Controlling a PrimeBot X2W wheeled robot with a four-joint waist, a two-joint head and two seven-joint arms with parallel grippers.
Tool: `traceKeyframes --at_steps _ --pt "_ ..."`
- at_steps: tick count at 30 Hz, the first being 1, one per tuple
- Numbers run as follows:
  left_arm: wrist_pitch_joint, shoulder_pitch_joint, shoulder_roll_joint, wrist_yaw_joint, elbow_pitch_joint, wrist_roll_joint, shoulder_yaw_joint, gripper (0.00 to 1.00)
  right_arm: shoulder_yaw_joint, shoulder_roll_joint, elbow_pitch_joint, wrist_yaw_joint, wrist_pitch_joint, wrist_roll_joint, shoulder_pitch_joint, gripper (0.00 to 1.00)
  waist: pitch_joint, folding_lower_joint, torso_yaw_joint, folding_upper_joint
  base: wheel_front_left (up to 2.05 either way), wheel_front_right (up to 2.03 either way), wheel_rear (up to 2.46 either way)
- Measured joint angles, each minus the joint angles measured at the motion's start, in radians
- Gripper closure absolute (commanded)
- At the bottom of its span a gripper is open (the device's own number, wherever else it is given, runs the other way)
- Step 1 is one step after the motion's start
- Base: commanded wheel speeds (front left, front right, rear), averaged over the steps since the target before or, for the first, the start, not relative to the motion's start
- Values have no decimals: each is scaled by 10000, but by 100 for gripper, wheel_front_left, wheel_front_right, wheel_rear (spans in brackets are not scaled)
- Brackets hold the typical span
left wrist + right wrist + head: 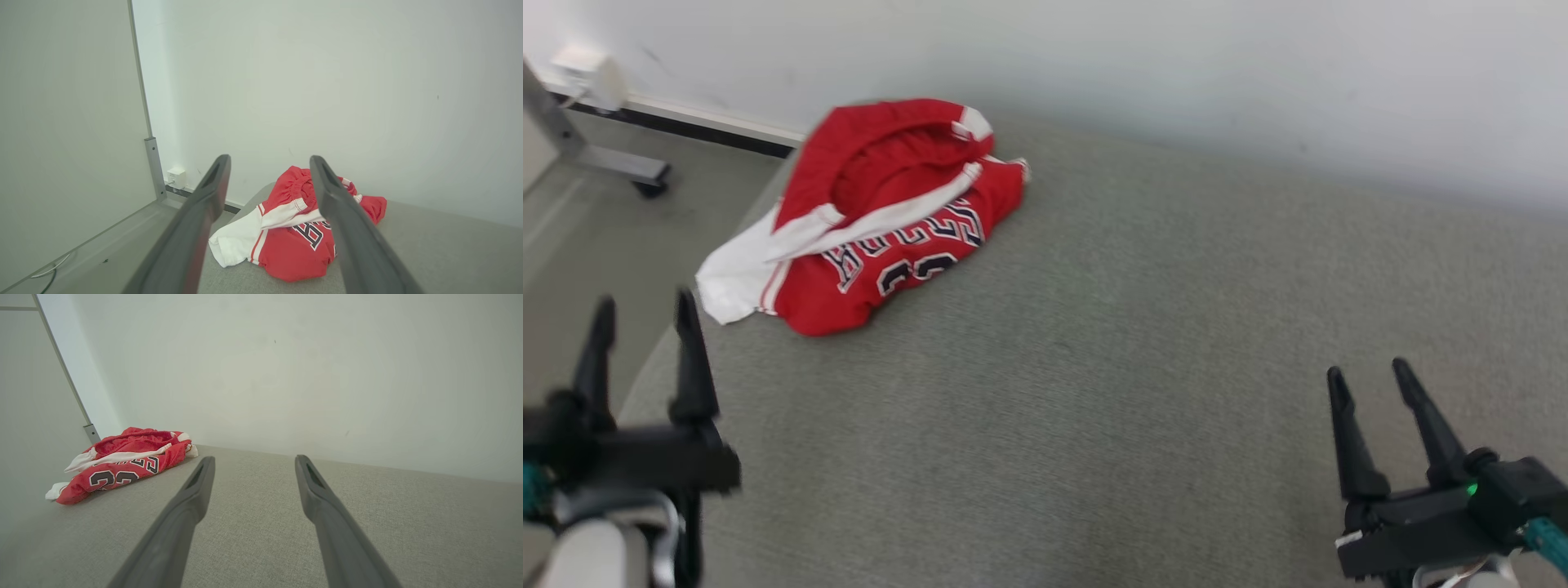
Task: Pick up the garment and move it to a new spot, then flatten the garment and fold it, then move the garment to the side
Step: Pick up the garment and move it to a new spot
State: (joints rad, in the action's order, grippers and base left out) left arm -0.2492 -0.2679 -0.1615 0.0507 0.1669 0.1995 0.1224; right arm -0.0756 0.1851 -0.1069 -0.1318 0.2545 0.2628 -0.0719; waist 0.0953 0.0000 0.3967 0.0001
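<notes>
Garment [882,237]: crumpled heap, far left. Left pincer [645,300], right pincer [1367,367]: both apart, empty. Advice: grip raised folds, lift clear.

**Soft cloth on coarse grey weave**

Here's the garment [882,220]: thin red cloth with a faint sheen, crumpled, its white trim matt. Under it the desk [1135,367] wears a coarse woven grey fabric, matt all over. The left end effector [645,300] and right end effector [1367,367] are dark, matt, plastic by the look. The wall [1176,65] is smooth and matt, and the post [154,167] is dull grey metal.
</notes>
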Motion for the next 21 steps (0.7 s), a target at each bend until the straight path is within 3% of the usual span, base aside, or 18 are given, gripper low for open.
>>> traceKeyframes --at_steps 5,12,21 --pt "219 -1830 -476 -67 339 453 454 0 150 286 291 0 -50 12 -485 0 619 1 -633 0 0 0 0" --pt "838 -4191 -1555 21 1049 575 717 0 571 491 709 0 -21 15 -895 0 1743 2 -1597 1 0 0 0" --pt "1603 -5986 -2824 65 3014 796 1012 0 836 554 1093 0 29 2 -1283 0 3147 3 -2831 1 0 0 0"
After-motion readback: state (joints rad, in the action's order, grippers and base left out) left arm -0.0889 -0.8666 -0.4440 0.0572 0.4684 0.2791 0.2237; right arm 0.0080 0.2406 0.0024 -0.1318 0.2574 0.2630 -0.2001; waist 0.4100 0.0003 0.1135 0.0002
